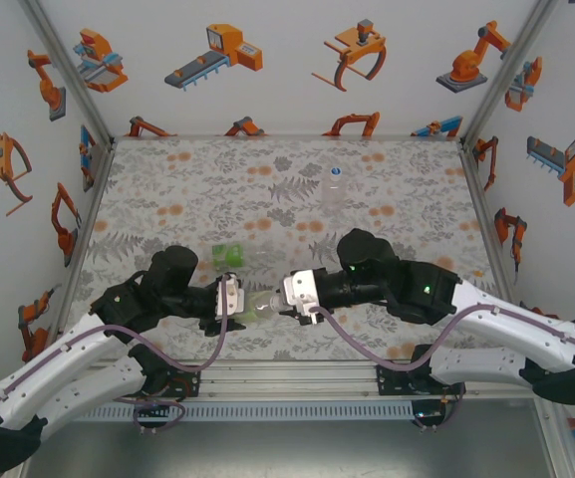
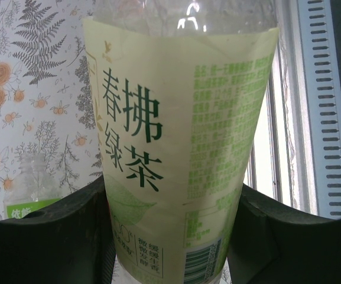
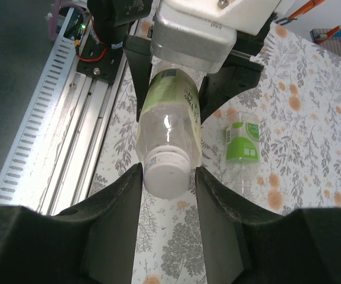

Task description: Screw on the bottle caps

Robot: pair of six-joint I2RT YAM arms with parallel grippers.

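Observation:
A clear bottle with a pale yellow-green label (image 2: 176, 130) is held tilted, neck end up, above the table, with my left gripper (image 2: 173, 236) shut on its labelled body. The same bottle (image 3: 169, 112) points its neck at my right gripper (image 3: 167, 177). A white bottle cap (image 3: 165, 176) sits on that neck. The right jaws stand on either side of the cap, one pad touching it and a thin gap at the other. In the top view the two grippers (image 1: 229, 299) (image 1: 287, 297) face each other near the front edge, with the bottle (image 1: 258, 307) between them.
A green-labelled bottle (image 1: 229, 255) (image 3: 242, 142) lies on the table just behind the grippers. An unlabelled bottle (image 1: 335, 187) stands upright toward the back. A slotted metal rail (image 1: 297, 376) runs along the near edge. White walls enclose the floral table.

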